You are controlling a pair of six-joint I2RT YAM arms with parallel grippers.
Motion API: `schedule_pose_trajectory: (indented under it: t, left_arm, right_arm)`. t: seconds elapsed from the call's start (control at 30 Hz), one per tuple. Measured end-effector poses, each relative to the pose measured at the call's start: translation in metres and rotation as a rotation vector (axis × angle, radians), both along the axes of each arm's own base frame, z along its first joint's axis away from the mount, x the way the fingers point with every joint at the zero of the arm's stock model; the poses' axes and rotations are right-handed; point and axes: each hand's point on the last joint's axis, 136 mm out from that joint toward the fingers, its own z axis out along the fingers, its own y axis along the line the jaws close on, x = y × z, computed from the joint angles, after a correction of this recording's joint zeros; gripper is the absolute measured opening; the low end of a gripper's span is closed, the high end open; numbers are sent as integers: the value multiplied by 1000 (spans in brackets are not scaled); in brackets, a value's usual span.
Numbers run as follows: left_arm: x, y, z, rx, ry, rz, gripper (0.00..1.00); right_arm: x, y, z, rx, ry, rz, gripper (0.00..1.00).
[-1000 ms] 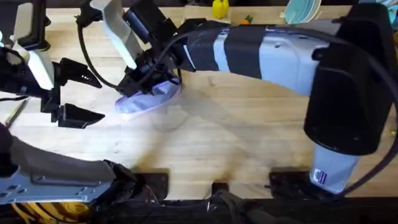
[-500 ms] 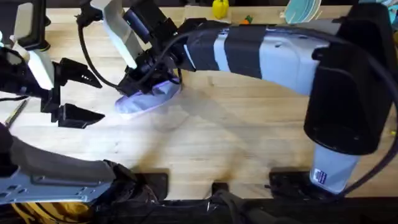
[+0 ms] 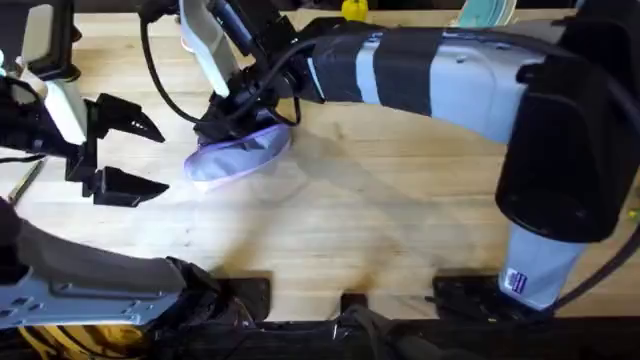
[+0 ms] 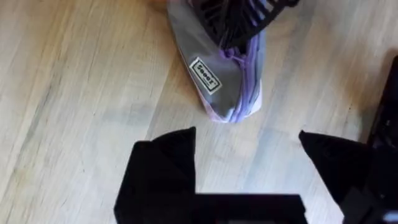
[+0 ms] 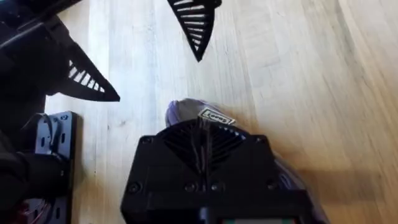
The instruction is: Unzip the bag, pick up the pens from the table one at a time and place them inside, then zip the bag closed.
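One bag (image 3: 238, 157), one pen (image 3: 24, 180), and two robot arms over one table (image 3: 380, 230).

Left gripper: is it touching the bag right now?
No. In the left wrist view the left gripper is open with bare table between it and the bag.

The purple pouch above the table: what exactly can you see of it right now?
The bag is a soft lavender fabric pouch, oblong and rounded, held up off the pale wooden table. A purple zipper line runs along it, and a small white label with dark lettering sits on its side. The right gripper holds its far end, covering that part. The left gripper sits open beside it, apart from it. Whether the zipper is open cannot be told.
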Motion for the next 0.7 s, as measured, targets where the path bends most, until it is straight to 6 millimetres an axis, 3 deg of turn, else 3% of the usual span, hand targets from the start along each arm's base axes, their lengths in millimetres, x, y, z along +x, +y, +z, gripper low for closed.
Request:
schedule_pose_trajectory:
  t: [0.37,0.7]
  left_arm:
    - [4,-3,3,-23,-21,11,993]
    - [12,-12,12,-95,-64,40,975]
  right_arm:
    - [-1,0,25,34,-30,1,31]
    - [3,-2,27,38,-30,-8,31]
